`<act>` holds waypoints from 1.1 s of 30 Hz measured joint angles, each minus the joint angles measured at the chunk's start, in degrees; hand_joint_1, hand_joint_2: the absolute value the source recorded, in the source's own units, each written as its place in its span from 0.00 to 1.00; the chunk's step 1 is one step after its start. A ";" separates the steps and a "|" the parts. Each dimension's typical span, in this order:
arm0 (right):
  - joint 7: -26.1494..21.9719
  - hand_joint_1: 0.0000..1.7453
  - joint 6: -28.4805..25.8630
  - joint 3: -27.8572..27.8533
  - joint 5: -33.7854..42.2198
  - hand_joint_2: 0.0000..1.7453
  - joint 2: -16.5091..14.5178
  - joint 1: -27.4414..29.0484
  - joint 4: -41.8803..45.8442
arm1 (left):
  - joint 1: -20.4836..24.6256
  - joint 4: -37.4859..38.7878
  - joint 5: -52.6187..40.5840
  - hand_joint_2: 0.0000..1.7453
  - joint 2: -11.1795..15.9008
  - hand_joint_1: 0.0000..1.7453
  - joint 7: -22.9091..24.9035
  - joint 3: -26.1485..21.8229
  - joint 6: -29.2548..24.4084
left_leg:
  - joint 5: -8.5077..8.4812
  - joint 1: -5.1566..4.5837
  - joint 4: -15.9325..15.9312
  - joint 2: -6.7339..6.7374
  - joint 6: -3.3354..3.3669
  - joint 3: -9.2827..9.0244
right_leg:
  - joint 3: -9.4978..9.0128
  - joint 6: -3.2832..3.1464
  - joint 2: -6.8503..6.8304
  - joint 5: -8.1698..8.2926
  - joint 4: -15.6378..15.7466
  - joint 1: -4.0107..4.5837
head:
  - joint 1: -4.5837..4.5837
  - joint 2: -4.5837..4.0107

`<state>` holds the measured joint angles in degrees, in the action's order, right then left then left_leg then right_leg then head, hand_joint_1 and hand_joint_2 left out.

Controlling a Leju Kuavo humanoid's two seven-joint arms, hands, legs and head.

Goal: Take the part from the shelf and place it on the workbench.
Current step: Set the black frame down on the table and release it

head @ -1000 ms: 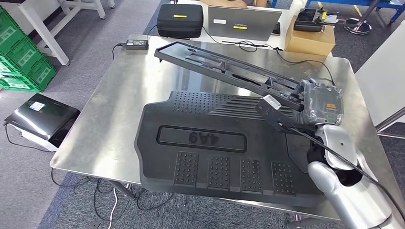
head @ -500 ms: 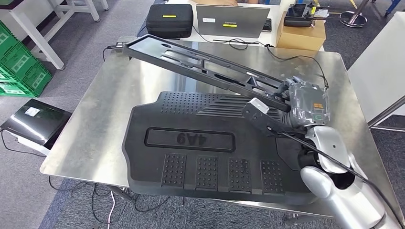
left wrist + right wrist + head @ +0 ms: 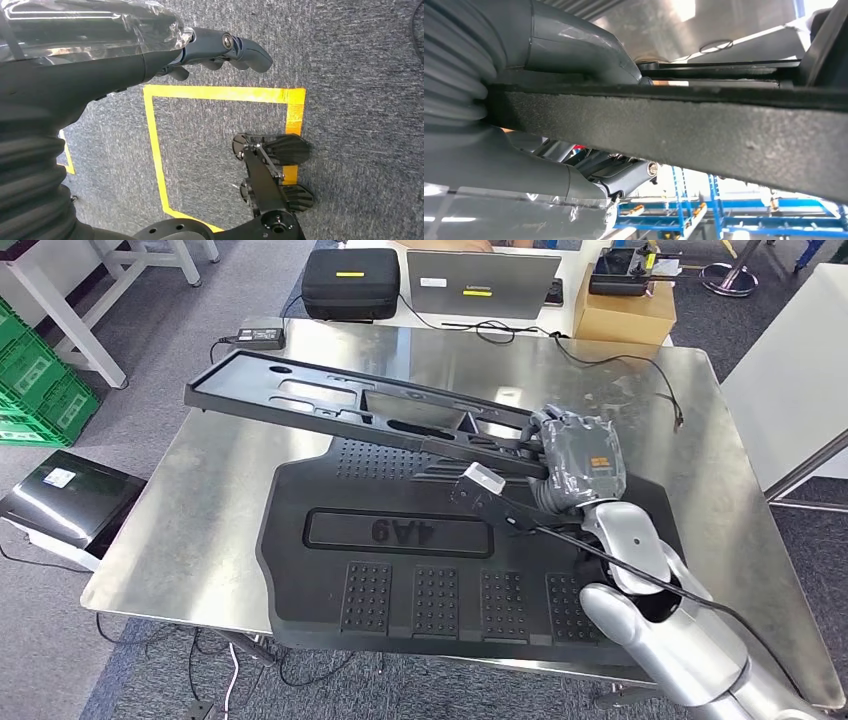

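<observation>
1. Long black plastic trim panel point(image 3: 360, 408), the part for the bench, is carried at one end by the right hand point(image 3: 572, 455); from there it reaches away to the robot's left and slightly forward, across the steel workbench point(image 3: 230, 500)
2. Right hand's fingers are closed around the near end of the panel; in the right wrist view the thumb point(image 3: 574, 42) lies on one face and darker fingers point(image 3: 624, 180) on the other, the panel's rough edge point(image 3: 674, 130) clamped between
3. Left hand point(image 3: 220, 47) hangs low over grey carpet with yellow floor tape point(image 3: 155, 145); it holds nothing, fingers loosely extended, so the right arm is the only one placed to act
4. Panel looks lifted off the bench, its far end tilted over bare steel; whether any point touches I cannot tell
5. Under the held end lies a big black floor mat point(image 3: 430, 550) marked 6A4, filling the bench's near middle
6. Open steel lies on the bench's left strip and along the far side; a power adapter point(image 3: 258, 336) lies on its far-left corner, a black case point(image 3: 350, 282) and laptop point(image 3: 482, 285) sit just beyond the far edge, a cable point(image 3: 610, 365) trails at the far right
7. My guess: lowering it flat needs the far end kept inside the left edge
</observation>
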<state>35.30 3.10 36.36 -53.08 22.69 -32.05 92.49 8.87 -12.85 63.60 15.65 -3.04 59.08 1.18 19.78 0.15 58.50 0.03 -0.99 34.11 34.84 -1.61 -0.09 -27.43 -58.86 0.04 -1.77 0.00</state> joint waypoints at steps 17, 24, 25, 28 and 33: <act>-3.78 1.00 0.47 7.41 -1.02 1.00 -6.56 -5.56 -18.08 | 1.25 -0.10 -1.78 1.00 -0.04 0.00 0.33 0.09 0.09 | 0.00 -0.03 0.02 -0.01 0.00 0.02 | 0.01 0.00 0.03 0.00 0.03 -0.05 | 0.45 0.00; -3.17 0.00 -3.32 9.86 -1.52 0.00 -9.37 -7.90 -27.29 | 1.31 -0.15 -2.68 1.00 -0.17 0.00 0.27 0.09 1.28 | 0.00 -0.02 0.02 0.00 0.00 0.01 | 0.03 -0.01 0.08 -0.01 0.02 -0.04 | 0.62 0.00; -2.86 0.00 -3.33 10.00 -1.54 0.00 -9.45 -8.30 -28.05 | 1.31 -0.15 -2.81 0.75 -0.17 0.00 0.27 0.09 1.54 | 0.00 -0.02 0.02 0.00 0.00 0.00 | 0.03 -0.01 0.10 -0.01 0.02 -0.03 | 0.62 0.00; -2.11 0.00 -3.24 10.26 -1.50 0.00 -9.56 -9.22 -29.98 | 1.30 -0.15 -3.01 0.00 -0.17 0.00 0.27 0.08 1.72 | 0.00 -0.04 0.02 0.00 0.00 0.00 | 0.02 0.00 0.11 -0.01 0.02 -0.04 | 0.66 0.00; -1.43 0.00 -3.10 10.36 -1.50 0.00 -9.57 -10.24 -32.57 | 1.30 -0.15 -3.07 0.00 -0.21 0.00 0.29 0.09 1.31 | 0.00 -0.06 0.03 0.01 0.00 -0.01 | 0.01 0.01 0.12 0.00 0.03 -0.06 | 0.70 0.00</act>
<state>33.87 0.00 46.72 -54.58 13.11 -42.29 59.92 10.17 -13.00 60.54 15.44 -2.75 59.17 2.49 19.79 0.08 58.53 0.04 -0.99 34.10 34.86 -1.61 0.04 -27.42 -58.84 -0.01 -1.07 0.00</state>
